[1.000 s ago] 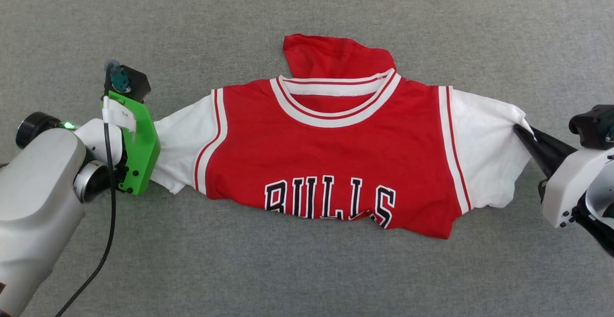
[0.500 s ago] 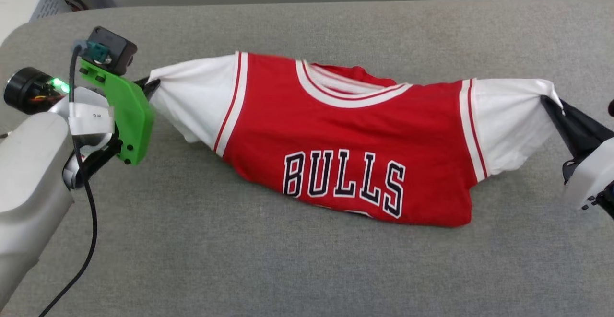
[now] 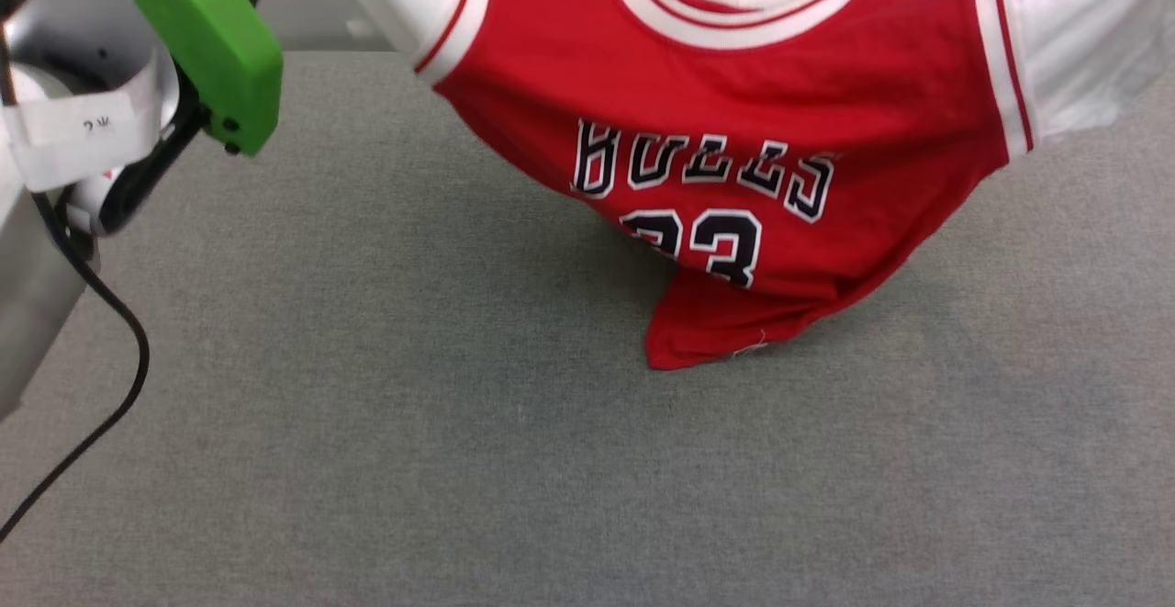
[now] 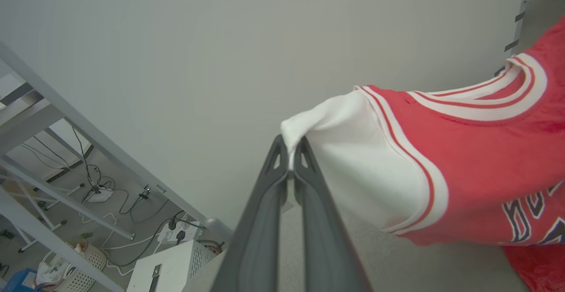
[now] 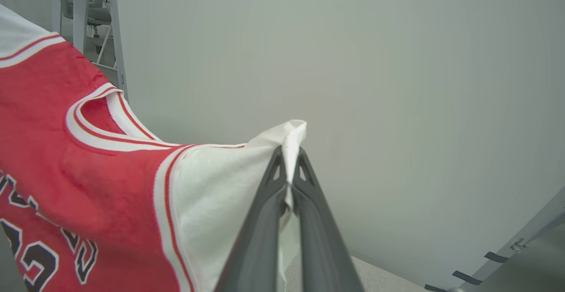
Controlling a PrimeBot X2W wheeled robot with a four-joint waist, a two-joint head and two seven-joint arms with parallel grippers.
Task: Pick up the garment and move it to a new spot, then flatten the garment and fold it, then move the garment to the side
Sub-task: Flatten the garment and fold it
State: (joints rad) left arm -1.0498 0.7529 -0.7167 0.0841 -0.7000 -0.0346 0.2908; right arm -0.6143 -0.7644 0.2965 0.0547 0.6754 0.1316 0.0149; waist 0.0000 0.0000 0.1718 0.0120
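The garment (image 3: 734, 102), a red jersey with white sleeves, black "BULLS" lettering and a number, hangs stretched between both arms above the grey table (image 3: 367, 405). Its lower hem droops and touches the table near the middle. In the left wrist view my left gripper (image 4: 290, 144) is shut on the tip of one white sleeve (image 4: 353, 159). In the right wrist view my right gripper (image 5: 289, 153) is shut on the tip of the other white sleeve (image 5: 220, 186). My left arm's green bracket (image 3: 207, 38) shows at the head view's upper left.
A black cable (image 3: 92, 405) trails from my left arm over the table's left side. A plain grey wall stands behind the table. A metal frame (image 4: 66, 124), cables and a white box (image 4: 167, 265) sit on the floor beyond it.
Both arms have raised the garment off the table, so it now hangs with only its hem touching. The left gripper closed on its sleeve. The head view has shifted.
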